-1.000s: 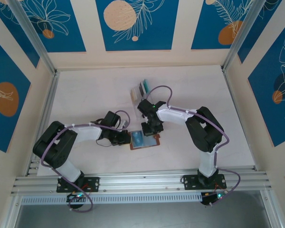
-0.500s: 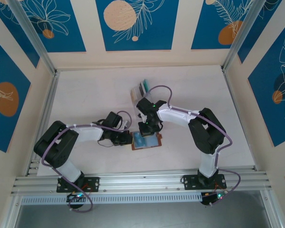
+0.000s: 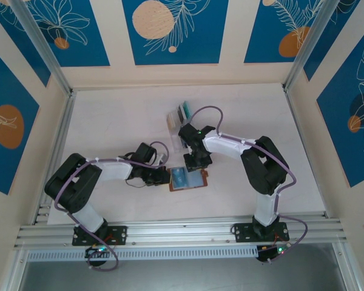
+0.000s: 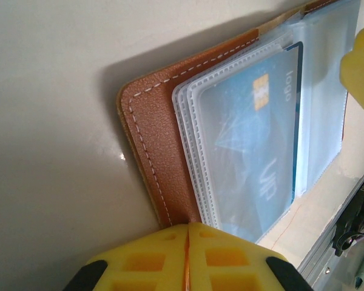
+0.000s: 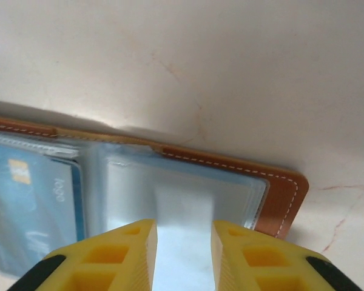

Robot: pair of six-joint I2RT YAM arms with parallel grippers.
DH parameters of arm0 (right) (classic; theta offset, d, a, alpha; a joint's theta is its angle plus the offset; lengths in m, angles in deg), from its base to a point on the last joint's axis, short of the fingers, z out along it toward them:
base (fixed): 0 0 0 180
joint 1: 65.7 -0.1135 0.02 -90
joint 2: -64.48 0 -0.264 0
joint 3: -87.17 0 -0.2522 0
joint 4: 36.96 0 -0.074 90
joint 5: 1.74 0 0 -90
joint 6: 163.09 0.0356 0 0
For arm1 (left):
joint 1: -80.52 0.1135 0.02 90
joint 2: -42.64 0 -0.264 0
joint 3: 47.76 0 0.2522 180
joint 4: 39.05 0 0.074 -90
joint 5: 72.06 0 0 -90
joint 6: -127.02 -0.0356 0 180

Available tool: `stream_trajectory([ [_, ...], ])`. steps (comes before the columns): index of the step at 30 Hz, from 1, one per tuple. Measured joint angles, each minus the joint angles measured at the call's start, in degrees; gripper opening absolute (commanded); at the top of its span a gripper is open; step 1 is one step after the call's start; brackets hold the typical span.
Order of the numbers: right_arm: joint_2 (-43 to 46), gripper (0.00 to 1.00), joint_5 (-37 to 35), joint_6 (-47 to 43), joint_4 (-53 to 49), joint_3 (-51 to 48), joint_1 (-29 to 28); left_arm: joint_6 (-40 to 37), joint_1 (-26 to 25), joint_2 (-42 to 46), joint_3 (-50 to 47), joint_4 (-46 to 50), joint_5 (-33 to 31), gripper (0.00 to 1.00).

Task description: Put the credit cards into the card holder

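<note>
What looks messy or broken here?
Nothing stands out. The card holder lies open on the table, and the blue card sits straight inside a clear sleeve. No tears, bends or spills show.

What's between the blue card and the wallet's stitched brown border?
Stacked edges of clear plastic sleeves lie between the blue card and the wallet's border, in the left wrist view.

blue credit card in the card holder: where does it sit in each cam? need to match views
Top external: blue credit card near table centre, in the card holder's left half.
Left wrist: right of centre, chip towards the top.
Right wrist: lower left corner.
Shared landmark: the card holder's brown stitched leather edge.
</note>
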State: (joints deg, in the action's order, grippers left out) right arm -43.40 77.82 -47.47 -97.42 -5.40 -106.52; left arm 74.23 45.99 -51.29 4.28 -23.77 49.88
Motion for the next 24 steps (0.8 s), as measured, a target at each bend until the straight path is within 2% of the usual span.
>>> stream_trajectory([
  [8,-1.92,0.37,-1.16,-0.13,0.63,-0.07,-0.37,-0.02,0.00,0.00,0.00,-0.02,0.00,0.08],
  [10,-1.97,0.32,-1.70,0.37,0.85,-0.28,-0.76,-0.02,0.00,0.00,0.00,-0.02,0.00,0.08],
  [13,-1.84,0.18,-1.81,1.40,1.44,-0.63,-1.25,-0.02,0.00,0.00,0.02,-0.02,0.00,0.08],
  [19,-1.07,0.00,-1.14,2.78,3.06,-1.38,-1.99,-0.04,-0.02,0.00,0.02,0.00,-0.02,0.08],
  [24,-0.68,0.00,-1.18,2.86,2.80,-1.40,-2.10,-0.04,-0.13,0.00,0.02,0.00,-0.07,0.08],
])
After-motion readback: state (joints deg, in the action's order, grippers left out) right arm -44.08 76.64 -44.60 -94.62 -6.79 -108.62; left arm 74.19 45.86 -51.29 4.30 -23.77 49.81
